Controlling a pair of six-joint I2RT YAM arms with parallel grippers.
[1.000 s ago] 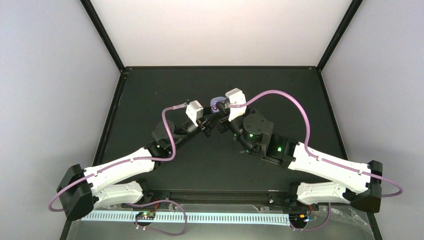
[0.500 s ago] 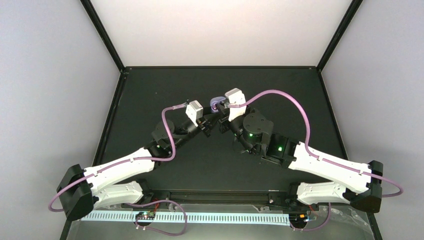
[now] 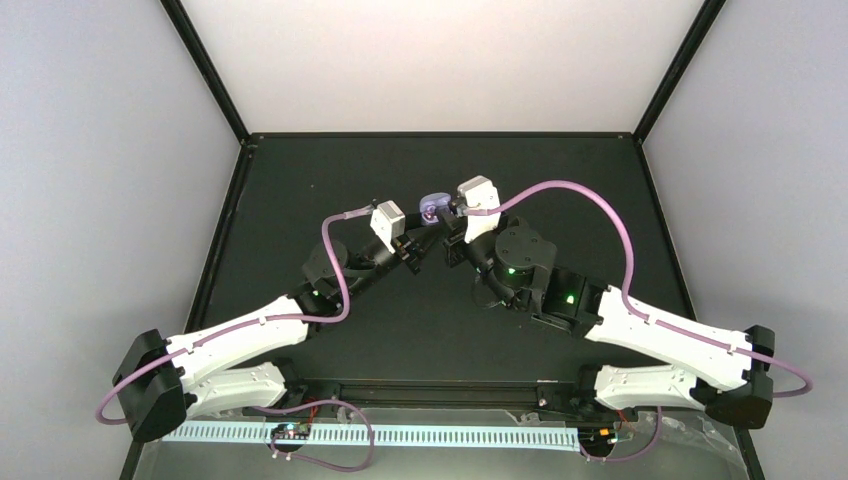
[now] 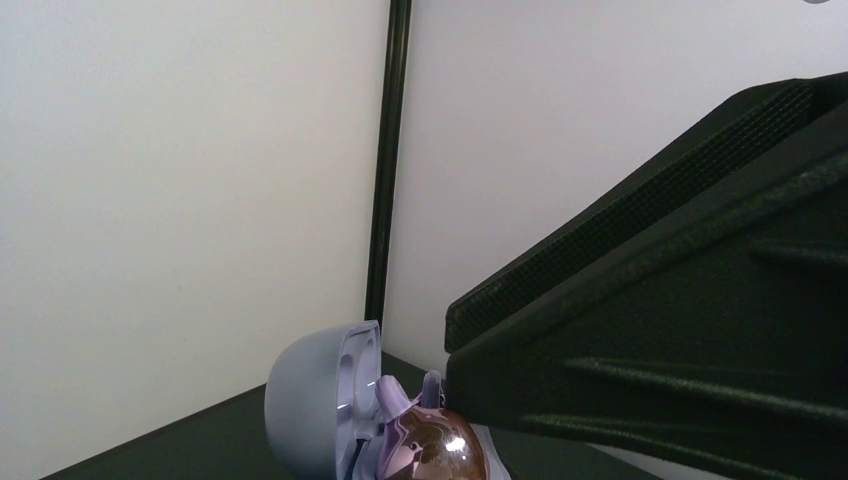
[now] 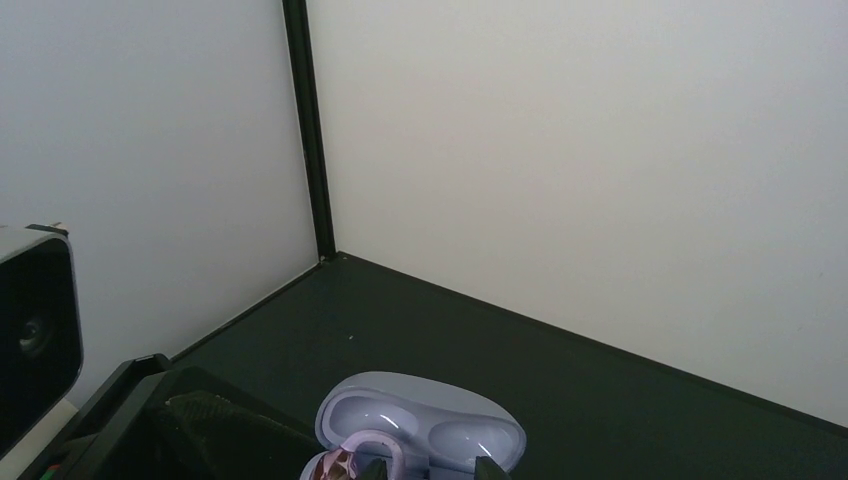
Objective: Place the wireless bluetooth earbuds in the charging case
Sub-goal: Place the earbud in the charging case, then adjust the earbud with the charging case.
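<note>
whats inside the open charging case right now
One glossy purple-pink earbud shows at the mouth of the lavender charging case, beneath the open lid's two empty hollows. The base is cut off in both wrist views, so a second bud cannot be ruled out.

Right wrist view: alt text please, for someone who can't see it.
An open lavender charging case is at bottom centre, two hollows showing inside, with a glossy purple-pink earbud at its lower left. Behind: dark table, white walls.

Lilac charging case (image 5: 425, 420) open; glossy purple-pink earbud (image 4: 437, 452) seemingly seated inside.
</note>
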